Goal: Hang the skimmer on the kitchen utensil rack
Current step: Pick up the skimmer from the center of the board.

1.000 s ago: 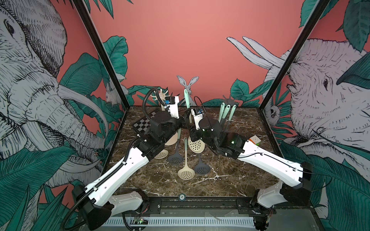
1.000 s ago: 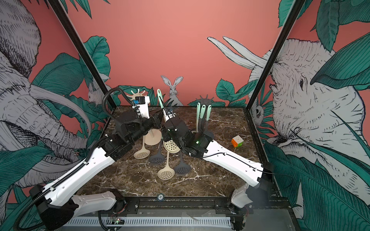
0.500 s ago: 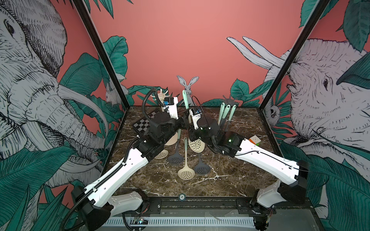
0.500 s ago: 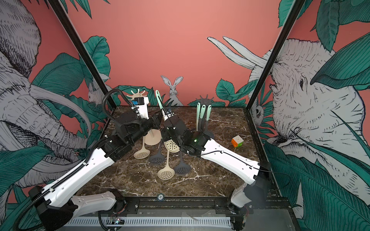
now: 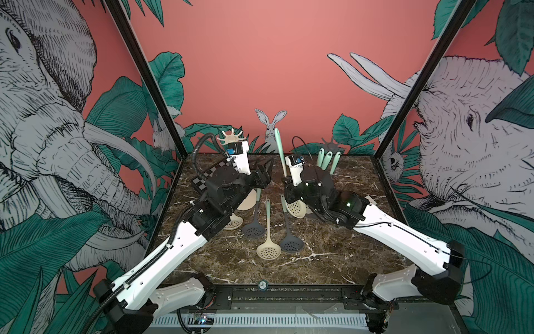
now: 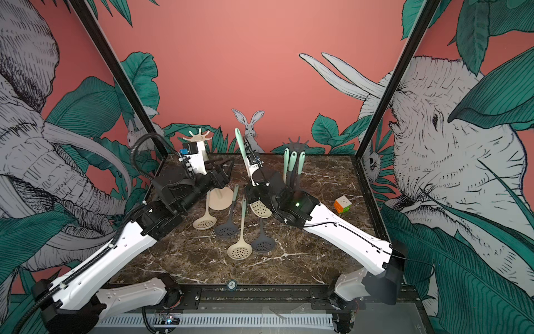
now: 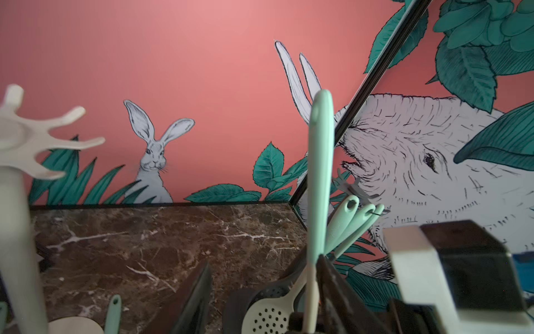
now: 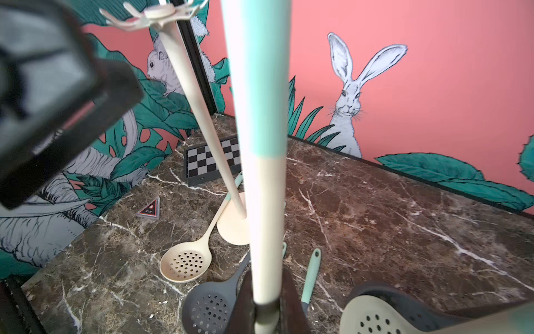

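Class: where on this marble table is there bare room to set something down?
Bare: the front strip between arm bases and loose skimmers; the back strip along the wall. Crowded: the centre, around the beige rack.

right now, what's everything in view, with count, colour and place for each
cream-headed mint-handled skimmer: 1, cream and mint, held upright, centre back
cream perforated skimmers: 2, cream, lying mid-table
dark grey perforated skimmers: 2, dark grey, lying mid-table
cream hook-topped utensil rack: 1, cream, back left
grey hook-topped utensil rack: 1, grey, back right
mint-handled hanging utensils: 3, mint handles, on the grey rack
chessboard: 1, black and white, back left
puzzle cube: 1, multicoloured, right side
triangular tag: 1, red and black, near the chessboard
marble tabletop: 1, brown, white-veined
left gripper: 1, black, open, beside its handle
right gripper: 1, black, shut on that skimmer
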Controlling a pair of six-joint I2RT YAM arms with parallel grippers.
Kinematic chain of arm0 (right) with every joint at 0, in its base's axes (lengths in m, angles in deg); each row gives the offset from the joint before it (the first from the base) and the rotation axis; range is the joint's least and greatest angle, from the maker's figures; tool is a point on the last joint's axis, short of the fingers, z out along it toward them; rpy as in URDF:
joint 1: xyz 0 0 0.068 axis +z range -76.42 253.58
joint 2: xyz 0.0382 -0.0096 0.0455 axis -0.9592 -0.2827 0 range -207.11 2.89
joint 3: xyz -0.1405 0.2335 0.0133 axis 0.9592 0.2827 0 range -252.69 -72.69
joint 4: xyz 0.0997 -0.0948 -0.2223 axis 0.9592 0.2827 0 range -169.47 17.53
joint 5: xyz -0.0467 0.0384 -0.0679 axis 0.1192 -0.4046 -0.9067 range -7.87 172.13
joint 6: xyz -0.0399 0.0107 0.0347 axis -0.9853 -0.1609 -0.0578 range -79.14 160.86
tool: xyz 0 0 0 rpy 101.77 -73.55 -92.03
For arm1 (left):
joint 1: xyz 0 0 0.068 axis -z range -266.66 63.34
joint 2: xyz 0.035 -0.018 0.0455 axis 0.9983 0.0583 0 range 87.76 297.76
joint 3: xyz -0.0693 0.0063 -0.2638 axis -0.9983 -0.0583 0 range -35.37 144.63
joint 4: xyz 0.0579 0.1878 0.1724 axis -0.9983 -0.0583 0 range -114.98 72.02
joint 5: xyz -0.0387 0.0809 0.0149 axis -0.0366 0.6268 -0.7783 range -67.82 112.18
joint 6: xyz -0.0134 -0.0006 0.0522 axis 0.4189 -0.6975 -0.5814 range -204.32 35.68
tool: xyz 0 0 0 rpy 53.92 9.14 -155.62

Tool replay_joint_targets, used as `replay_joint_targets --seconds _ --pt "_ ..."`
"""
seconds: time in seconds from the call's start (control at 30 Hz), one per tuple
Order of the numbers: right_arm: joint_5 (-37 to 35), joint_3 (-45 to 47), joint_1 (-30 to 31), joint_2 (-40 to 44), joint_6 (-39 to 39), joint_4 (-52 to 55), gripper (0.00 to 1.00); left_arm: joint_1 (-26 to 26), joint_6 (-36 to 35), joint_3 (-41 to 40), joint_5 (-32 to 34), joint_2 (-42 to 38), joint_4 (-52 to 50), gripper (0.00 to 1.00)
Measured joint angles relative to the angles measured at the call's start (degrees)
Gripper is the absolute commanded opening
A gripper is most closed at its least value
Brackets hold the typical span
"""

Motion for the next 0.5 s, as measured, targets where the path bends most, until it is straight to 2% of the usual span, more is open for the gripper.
replay_joint_targets --seconds 0.3,0.5 --pt "-3.8 0.8 -0.3 13.0 -2.9 5.8 0.0 0.0 -2.9 -2.1 2.2 -3.6 2.8 0.64" --pt "-12.2 2.8 -0.6 24.7 -3.5 14.9 0.0 0.0 -4.0 -2.5 2.5 -3.2 3.4 0.64"
